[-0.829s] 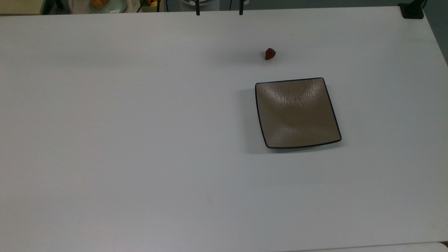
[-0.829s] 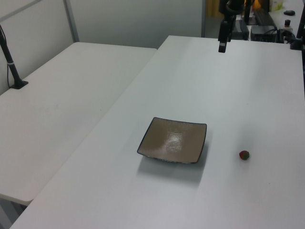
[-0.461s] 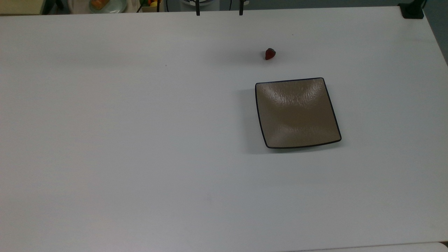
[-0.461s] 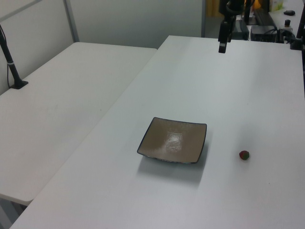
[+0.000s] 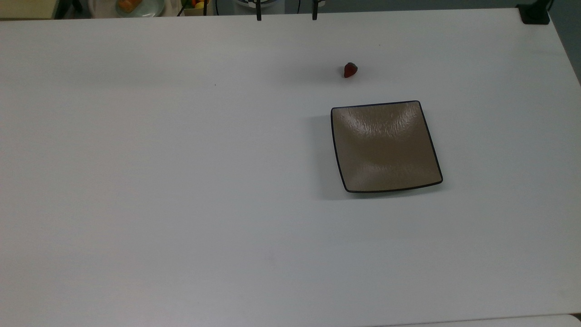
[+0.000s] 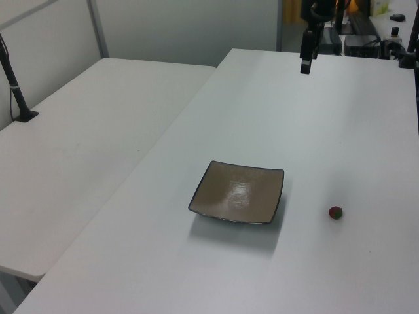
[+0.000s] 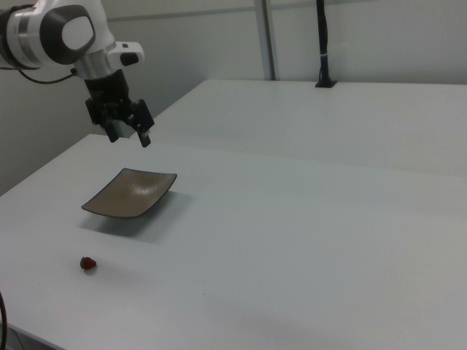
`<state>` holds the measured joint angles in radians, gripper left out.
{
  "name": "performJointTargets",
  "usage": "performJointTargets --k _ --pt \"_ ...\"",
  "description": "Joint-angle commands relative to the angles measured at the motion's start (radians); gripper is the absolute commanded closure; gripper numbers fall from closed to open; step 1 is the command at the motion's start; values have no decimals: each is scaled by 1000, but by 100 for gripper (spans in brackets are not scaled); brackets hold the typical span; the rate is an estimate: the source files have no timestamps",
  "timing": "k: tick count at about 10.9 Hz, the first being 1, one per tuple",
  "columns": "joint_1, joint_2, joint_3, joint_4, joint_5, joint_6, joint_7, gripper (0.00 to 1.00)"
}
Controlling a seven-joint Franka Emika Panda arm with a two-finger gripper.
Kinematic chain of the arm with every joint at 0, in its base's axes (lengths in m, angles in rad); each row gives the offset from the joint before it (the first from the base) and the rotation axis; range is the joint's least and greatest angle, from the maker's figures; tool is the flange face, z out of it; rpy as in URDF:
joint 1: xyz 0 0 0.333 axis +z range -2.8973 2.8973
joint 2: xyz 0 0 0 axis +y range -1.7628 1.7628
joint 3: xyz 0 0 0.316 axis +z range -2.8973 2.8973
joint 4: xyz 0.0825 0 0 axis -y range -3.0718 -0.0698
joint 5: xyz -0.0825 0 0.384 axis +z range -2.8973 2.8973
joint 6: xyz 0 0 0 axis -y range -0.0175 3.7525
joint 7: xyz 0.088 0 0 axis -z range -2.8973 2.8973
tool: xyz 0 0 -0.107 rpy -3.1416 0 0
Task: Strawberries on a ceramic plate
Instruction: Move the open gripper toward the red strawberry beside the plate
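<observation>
Table (image 5: pixel 181 181): white, wide; 2nd white table (image 6: pixel 85 131) alongside, at left view's left.
Gripper (image 7: pixel 130 135): up in air, well apart from plate & berry; in right view above & behind plate, toward right view's left. In top view just 2 dark fingertips (image 5: pixel 258 16) at top edge, wide gap betw. them – fingers apart, nothing betw. them. In left view hangs at far end of table, near (image 6: pixel 306 59).
Arm (image 7: pixel 62 33): white w/ dark joints, right view's upper left.
Strawberry (image 5: pixel 350 70): single, small, red, dark leafy end; lying on bare table, not on plate. Top view: just above plate's upper left corner, near but not touching. Left view: to right of plate (image 6: pixel 336 212). Right view: in front of plate, toward right view's lower left (image 7: pixel 88 263).
Ceramic plate (image 5: pixel 358 181): square, glossy brown-taupe, thin dark rim, corners upturned; flat on table, right of centre in top view. Also (image 6: pixel 203 208) & (image 7: pixel 98 210). Nothing on it.
Black post (image 7: pixel 322 44): upright on far table, right view's top.
Black mount (image 5: pixel 534 13): top view's top right corner.
Writing/brands: none legible.
</observation>
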<state>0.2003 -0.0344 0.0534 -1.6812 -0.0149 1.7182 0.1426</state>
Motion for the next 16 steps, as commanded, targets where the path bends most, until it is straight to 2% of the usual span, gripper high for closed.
performJointTargets --k 1,5,9,12,16 --pt "39 -4 6 -31 19 18 -9 0" --pt "91 21 13 -64 26 21 -26 0" --pt "97 18 22 -106 26 -43 -260 0" --pt "99 18 54 -146 24 -88 -359 0" --pt "100 13 83 -228 16 -78 -364 0"
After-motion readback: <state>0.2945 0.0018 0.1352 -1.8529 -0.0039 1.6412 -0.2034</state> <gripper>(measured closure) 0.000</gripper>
